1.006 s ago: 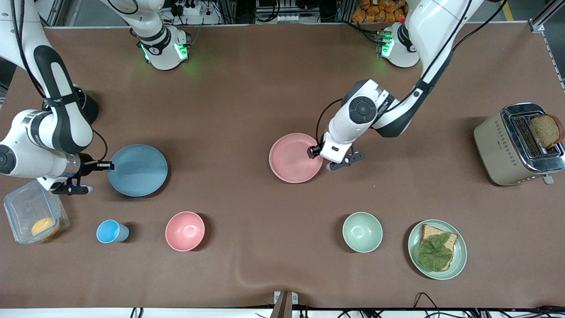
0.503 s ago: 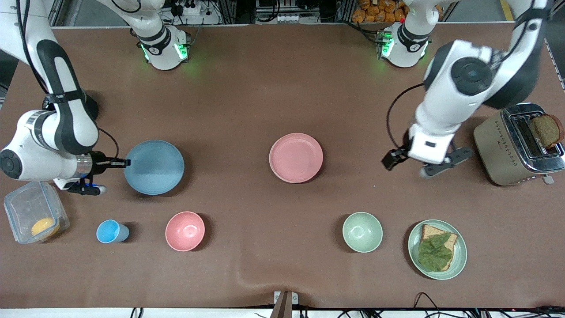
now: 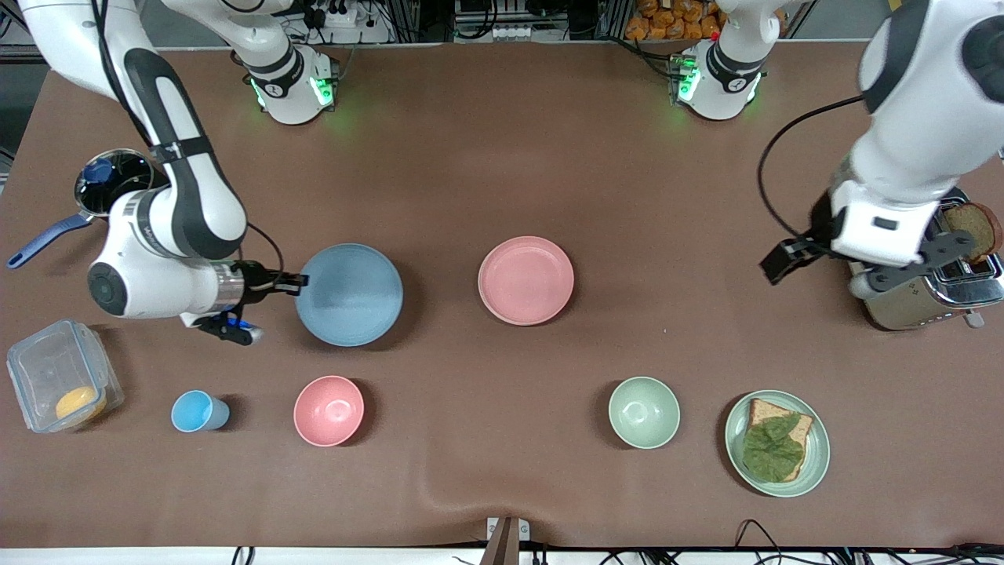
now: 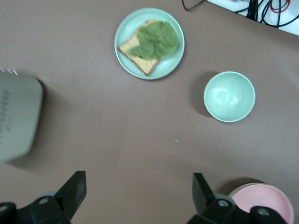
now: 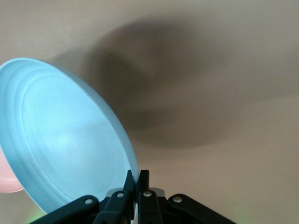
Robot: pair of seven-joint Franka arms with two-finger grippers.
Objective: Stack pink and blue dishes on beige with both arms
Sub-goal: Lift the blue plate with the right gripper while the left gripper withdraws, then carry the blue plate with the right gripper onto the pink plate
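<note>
Right gripper (image 3: 292, 280) pinches blue plate (image 3: 349, 294) rim above table; left gripper (image 4: 135, 196) spread wide near toaster (image 3: 914, 302).

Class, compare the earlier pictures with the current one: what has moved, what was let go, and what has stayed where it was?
The right gripper, still clamping the blue plate by its rim, has carried it toward the pink plate. The left gripper has let go of the pink plate, fingers open, and has swung away to over the toaster. The pink plate, bowls, cup and bread plate have not moved.
</note>
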